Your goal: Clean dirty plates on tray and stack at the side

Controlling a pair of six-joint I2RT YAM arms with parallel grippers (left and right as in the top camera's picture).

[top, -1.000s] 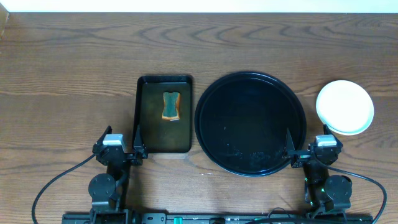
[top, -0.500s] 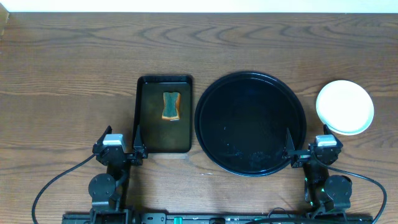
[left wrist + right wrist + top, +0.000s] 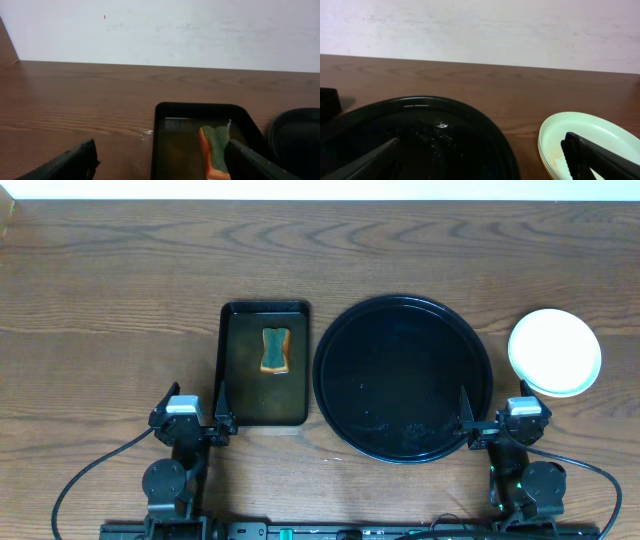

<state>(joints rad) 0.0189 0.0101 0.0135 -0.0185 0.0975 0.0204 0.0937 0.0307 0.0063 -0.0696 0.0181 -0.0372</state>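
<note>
The large round black tray (image 3: pixel 402 378) sits at centre right with no plates on it; a few wet specks show near its front. It also shows in the right wrist view (image 3: pixel 420 135). The plates (image 3: pixel 555 351) are stacked on the wood tabletop to the tray's right, mint plate on top; they also show in the right wrist view (image 3: pixel 585 142), with a faint orange smear near the front rim. My left gripper (image 3: pixel 191 418) is open and empty at the front left. My right gripper (image 3: pixel 498 418) is open and empty at the tray's front right edge.
A small rectangular black tray (image 3: pixel 264 365) stands left of the round tray and holds an orange and green sponge (image 3: pixel 275 350), also in the left wrist view (image 3: pixel 215 152). A white wall runs along the table's far edge.
</note>
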